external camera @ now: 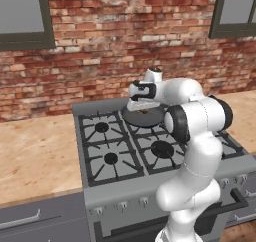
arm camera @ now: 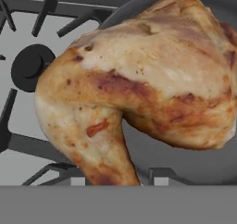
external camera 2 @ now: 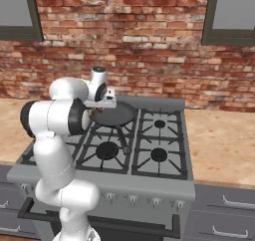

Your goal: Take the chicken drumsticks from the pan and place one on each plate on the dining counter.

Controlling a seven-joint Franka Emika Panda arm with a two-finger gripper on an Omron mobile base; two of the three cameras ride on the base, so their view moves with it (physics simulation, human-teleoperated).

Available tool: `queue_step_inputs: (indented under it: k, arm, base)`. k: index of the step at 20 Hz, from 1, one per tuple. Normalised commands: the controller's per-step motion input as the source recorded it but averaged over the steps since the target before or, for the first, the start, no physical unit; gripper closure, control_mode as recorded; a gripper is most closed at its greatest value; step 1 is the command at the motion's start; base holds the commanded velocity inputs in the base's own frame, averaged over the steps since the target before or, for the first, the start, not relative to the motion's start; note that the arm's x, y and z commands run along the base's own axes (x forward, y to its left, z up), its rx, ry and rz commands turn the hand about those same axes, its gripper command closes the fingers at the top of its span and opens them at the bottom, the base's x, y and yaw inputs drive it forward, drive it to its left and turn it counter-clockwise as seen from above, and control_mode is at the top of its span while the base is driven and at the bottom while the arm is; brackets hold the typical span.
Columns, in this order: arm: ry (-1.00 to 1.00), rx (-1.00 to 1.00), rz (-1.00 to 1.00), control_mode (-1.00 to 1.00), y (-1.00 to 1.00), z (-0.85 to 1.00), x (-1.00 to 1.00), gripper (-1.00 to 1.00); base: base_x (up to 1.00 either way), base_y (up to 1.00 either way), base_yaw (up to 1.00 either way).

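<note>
Stove point(external camera: 107, 151) set against the brick wall point(external camera: 100, 51), wood counters either side. My arm point(external camera: 197, 136) reaches over the back burners to the pan point(external camera: 145, 117), which sits on a rear grate; its long handle runs forward toward the knobs in the right base view point(external camera 2: 123, 140).

Step in hand, as I judge it: the last pick, with the other piece already gone from the pan. My gripper point(external camera: 136, 102) hangs low over the pan.

Hand view gives what the base views cannot: a chicken drumstick point(arm camera: 139, 89), golden-brown, very close under the camera, lying over the pan's rim with its narrow end out above the grate point(arm camera: 28, 65). I cannot tell whether my fingers have it.

Next move calls for a firm grip, then a straight lift clear of the rim.
</note>
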Motion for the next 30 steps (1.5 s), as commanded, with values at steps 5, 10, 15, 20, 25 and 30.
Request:
queue_step_inputs:
  k: [5,10,15,20,25,30]
  arm:
    - [-0.03,0.0,0.0,-1.0,-0.05,0.31,-0.68,1.0]
    - [-0.03,0.0,0.0,-1.0,-0.14,0.3,-0.65,1.0]
    - [-0.04,0.0,0.0,-1.0,-0.13,0.25,-0.64,1.0]
    - [-0.05,0.0,0.0,-1.0,-0.06,0.11,-0.62,1.0]
    - [-0.09,0.0,0.0,-1.0,-0.02,0.04,-0.49,1.0]
    - [0.0,0.0,0.0,1.0,0.0,0.0,0.0,1.0]
  base:
    - [0.0,0.0,0.0]
    - [0.0,0.0,0.0]
    - [0.0,0.0,0.0]
    - [0.0,0.0,0.0]
    - [0.0,0.0,0.0]
    - [-0.06,-0.01,0.0]
